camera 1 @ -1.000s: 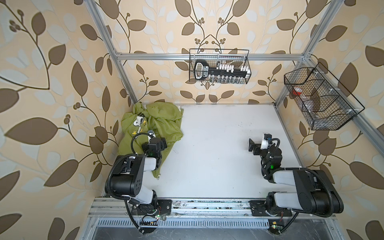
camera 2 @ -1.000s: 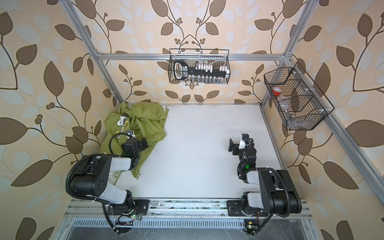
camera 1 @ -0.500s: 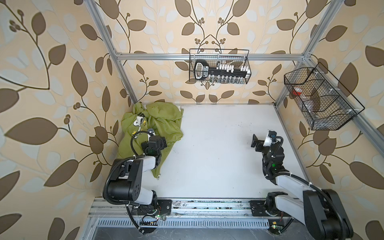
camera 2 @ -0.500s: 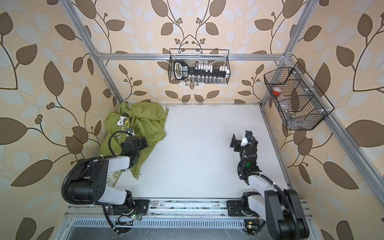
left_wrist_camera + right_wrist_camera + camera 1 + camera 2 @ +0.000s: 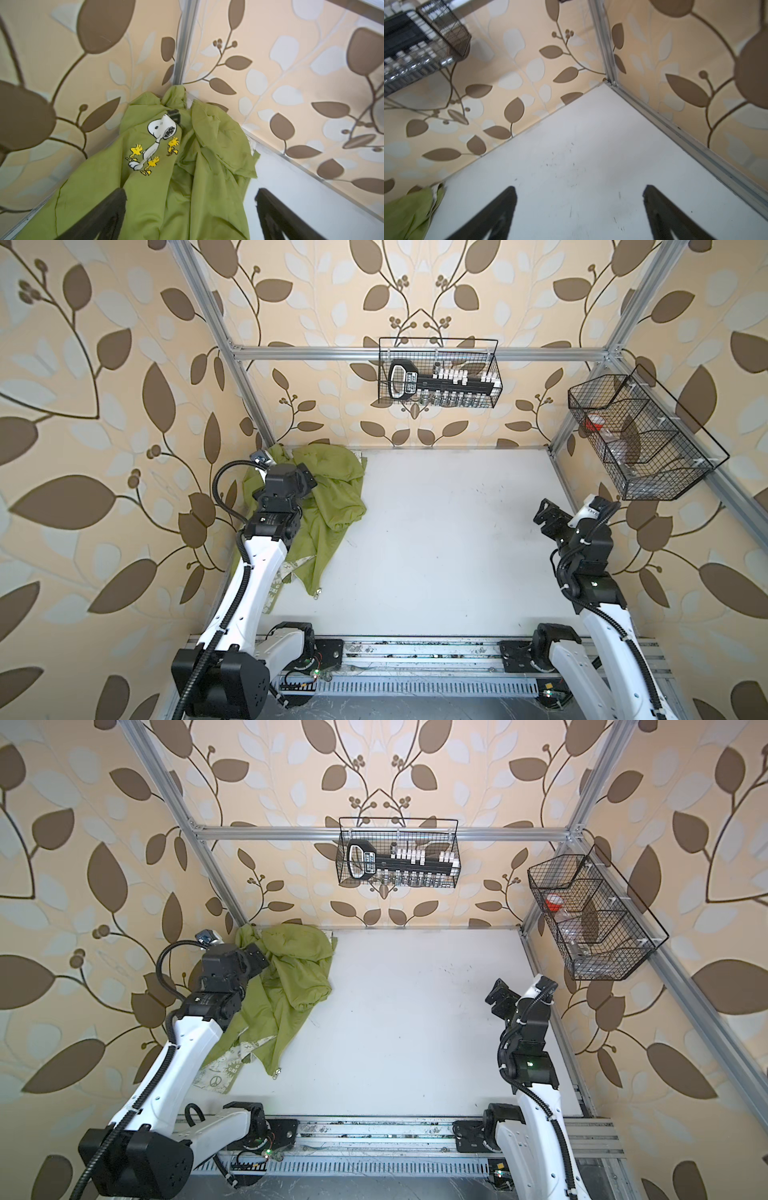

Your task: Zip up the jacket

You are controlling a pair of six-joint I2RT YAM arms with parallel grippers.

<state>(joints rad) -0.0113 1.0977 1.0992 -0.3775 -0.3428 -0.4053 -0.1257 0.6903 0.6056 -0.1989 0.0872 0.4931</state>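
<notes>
Two released hands: left hand [image 5: 189, 194] over jacket [image 5: 337, 489], right hand [image 5: 579, 191] over white table [image 5: 436, 539]; leaf-papered walls [image 5: 332, 302].

Lab robot cell: aluminium frame [image 5: 415, 353], leaf-wallpaper panels [image 5: 104, 448], white tabletop [image 5: 436, 551], wire baskets [image 5: 436, 339], rail-mounted arms [image 5: 262, 568].

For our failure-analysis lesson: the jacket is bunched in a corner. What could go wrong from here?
1. The jacket lies crumpled, so the open left end effector over it may pinch several layers.
2. The zipper pull lies far from the right end effector, risking a missed grasp.
</notes>
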